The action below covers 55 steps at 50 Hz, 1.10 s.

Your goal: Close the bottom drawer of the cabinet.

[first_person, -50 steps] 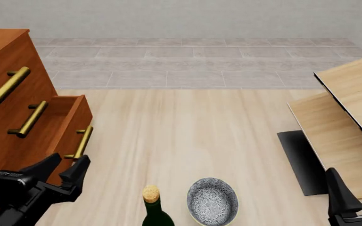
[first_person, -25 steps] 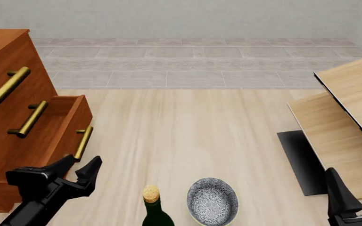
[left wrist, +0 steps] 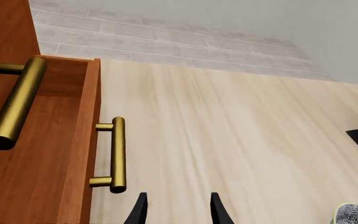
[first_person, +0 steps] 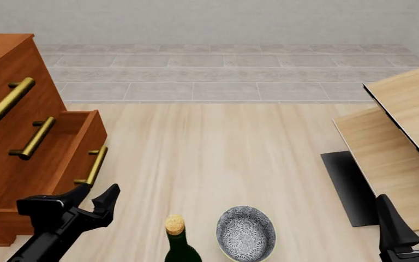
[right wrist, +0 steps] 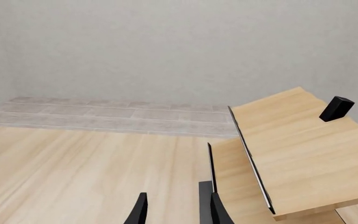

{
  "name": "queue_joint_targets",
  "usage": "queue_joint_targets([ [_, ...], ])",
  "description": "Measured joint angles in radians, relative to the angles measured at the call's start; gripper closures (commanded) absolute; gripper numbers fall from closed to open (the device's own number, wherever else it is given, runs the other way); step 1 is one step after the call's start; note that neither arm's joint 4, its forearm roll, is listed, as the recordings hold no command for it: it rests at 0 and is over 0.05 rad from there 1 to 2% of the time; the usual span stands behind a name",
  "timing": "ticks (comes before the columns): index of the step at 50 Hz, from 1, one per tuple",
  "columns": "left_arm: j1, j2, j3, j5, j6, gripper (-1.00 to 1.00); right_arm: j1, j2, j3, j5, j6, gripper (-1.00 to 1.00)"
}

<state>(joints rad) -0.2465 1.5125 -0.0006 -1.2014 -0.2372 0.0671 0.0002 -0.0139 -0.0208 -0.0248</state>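
The reddish-brown cabinet [first_person: 2, 52] stands at the left. Its bottom drawer [first_person: 84, 143] is pulled out, brass bar handle [first_person: 94, 165] facing the table's middle. In the left wrist view the drawer's front panel [left wrist: 91, 135] and handle [left wrist: 117, 154] lie just ahead and to one side of the fingers. My left gripper [first_person: 97, 191] [left wrist: 177, 210] is open and empty, close below the handle, not touching it. My right gripper [first_person: 411, 210] [right wrist: 177, 210] is open and empty at the near right.
A corked dark bottle [first_person: 174, 240] and a patterned bowl [first_person: 246, 233] stand at the near edge, right of the left gripper. A pale wooden rack with a black base [first_person: 349, 188] fills the right side. The two upper drawers are shut.
My left gripper has moved right and a little nearer, off the drawer front to beside and below its handle. The drawer and the right arm have not moved.
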Motion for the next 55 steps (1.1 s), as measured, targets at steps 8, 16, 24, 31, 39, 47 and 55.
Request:
queue_joint_targets([
  [8,0.018,0.023,-0.006,-0.01,0.002,-1.0,0.002,0.0,0.0,-0.001,-0.001,-1.0],
  [16,0.036,0.052,-0.018,-0.015,0.002,-1.0,0.004,0.0,0.001,-0.002,-0.001,-1.0],
  [24,0.056,0.084,-0.031,-0.019,0.007,-1.0,0.005,0.0,0.002,-0.004,-0.002,-1.0],
  [31,0.076,0.112,-0.043,-0.019,0.01,-1.0,0.006,0.0,0.001,-0.004,-0.002,-1.0],
  [39,0.095,0.139,-0.054,-0.019,0.013,-1.0,0.007,0.0,0.001,-0.004,-0.003,-1.0],
  [47,0.116,0.155,-0.061,-0.019,0.018,-1.0,0.007,0.0,0.001,-0.004,-0.003,-1.0],
  [55,0.14,0.168,-0.065,-0.019,0.026,-1.0,0.007,0.0,0.001,-0.004,-0.003,-1.0],
])
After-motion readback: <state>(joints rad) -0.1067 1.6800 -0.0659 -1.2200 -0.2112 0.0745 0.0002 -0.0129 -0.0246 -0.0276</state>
